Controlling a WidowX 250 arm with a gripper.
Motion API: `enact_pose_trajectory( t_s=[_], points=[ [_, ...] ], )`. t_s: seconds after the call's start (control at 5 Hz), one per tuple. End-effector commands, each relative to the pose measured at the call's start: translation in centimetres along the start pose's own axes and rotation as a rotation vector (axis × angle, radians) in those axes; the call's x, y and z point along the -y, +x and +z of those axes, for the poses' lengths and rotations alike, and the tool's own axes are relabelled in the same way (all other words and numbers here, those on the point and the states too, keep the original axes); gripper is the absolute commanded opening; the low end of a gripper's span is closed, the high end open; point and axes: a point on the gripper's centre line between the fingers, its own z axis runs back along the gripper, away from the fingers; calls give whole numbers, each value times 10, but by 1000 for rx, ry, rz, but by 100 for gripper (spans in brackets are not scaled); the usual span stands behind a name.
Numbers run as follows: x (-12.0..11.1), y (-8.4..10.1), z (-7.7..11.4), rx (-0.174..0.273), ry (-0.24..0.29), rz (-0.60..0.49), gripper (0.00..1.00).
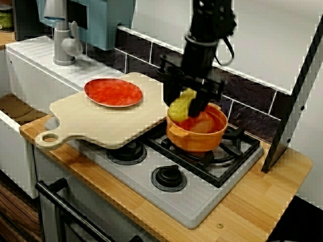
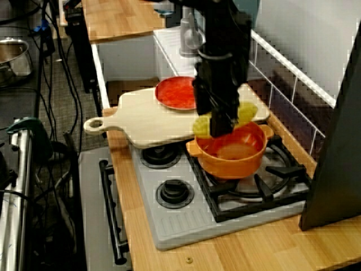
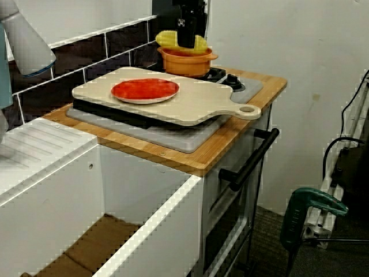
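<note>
While it hangs over the pot (image 1: pixel 196 142), the gripper (image 1: pixel 190 104) is clamped tight on the corn (image 1: pixel 178 109). The corn is just above the pot's rim at 10 o'clock; the board (image 1: pixel 101 120) with a plate (image 1: pixel 113 93) lies at 9.

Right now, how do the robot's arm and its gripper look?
The arm is black and blocky, with a thin black cable looping beside its wrist. The gripper is black as well. No markings can be read.
</note>
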Motion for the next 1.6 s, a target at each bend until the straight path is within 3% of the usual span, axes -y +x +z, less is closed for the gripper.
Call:
enact_pose_trajectory(
  t_s=[0.0, 0.2, 0.4, 1.0, 1.4],
  points=[
    [-30, -3, 60, 133, -112, 36, 0],
    [-33, -3, 67, 148, -122, 40, 0],
    [-34, -8, 81, 193, -131, 9, 0],
    [-55, -36, 140, 319, -191, -51, 0],
    [-89, -52, 156, 381, -121, -2, 0]
  ],
)
